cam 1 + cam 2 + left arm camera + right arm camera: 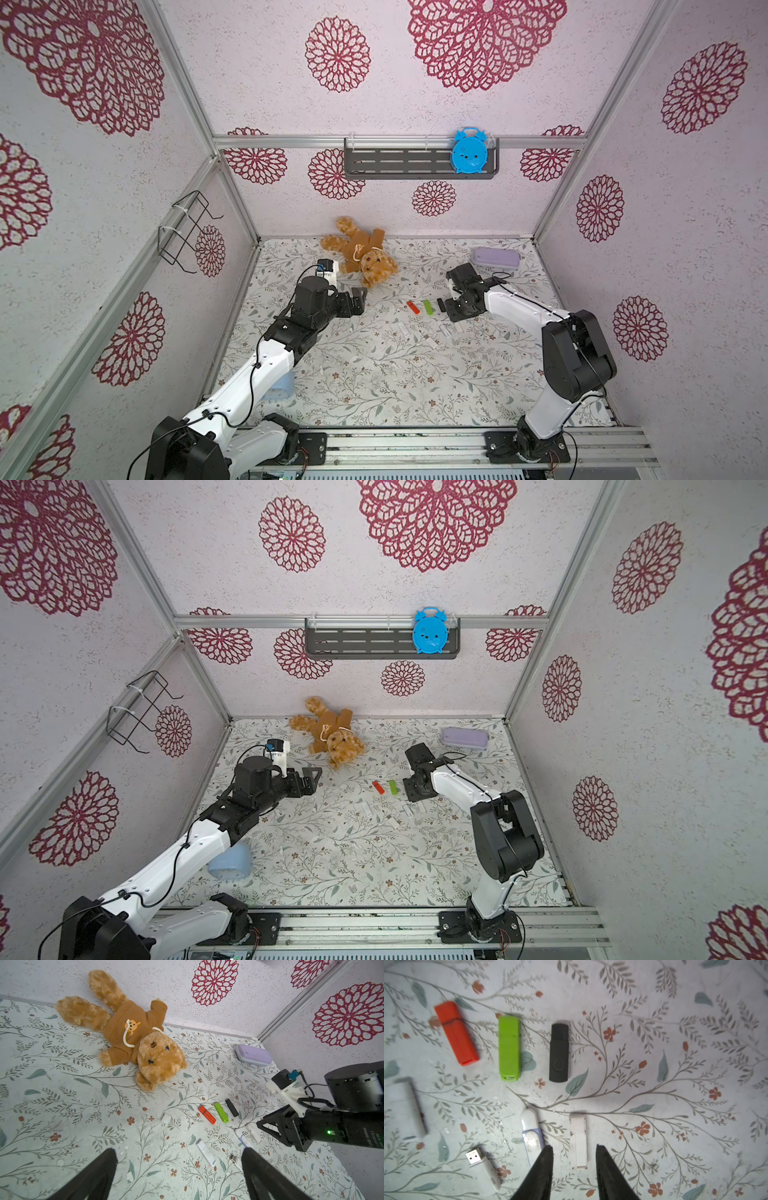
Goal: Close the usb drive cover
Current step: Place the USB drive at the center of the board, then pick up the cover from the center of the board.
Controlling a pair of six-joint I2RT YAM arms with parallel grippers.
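Right hand [574, 1147]: fingers parted, nothing gripped, released. It hangs tips-down over the surface [374, 374].

White flat drive [578, 1140]: lies flat on the surface directly under the gap between this hand's two fingers, its long axis in line with them, touching neither. A seam crosses it partway along. Cannot tell whether its cover is fully home.

Just beside the same hand, off one finger: rounded white drive [530, 1130], glossy, with a pale lilac band. Further out on that side: uncapped white drive [483, 1165], metal plug bare, lying skewed.

Past the right fingertips, toward the back wall: three drives in a row, each apart from the next. Black swivel drive [559, 1052] sits nearest in line with the hand, then green drive [509, 1047], then red drive [455, 1032]. The row runs off toward the left hand. The red one is tilted against the other two.

Left hand [179, 1149]: spread wide, empty. It is well apart from the right hand, with the coloured row between the two. Ahead of it and lower, on the surface: long white drive [205, 1153] and a loose white cap [166, 1118].

Teddy bear [141, 1043]: face up beyond the left fingertips, head toward that hand.

Lilac case [496, 257]: beyond the right hand, near the far wall.
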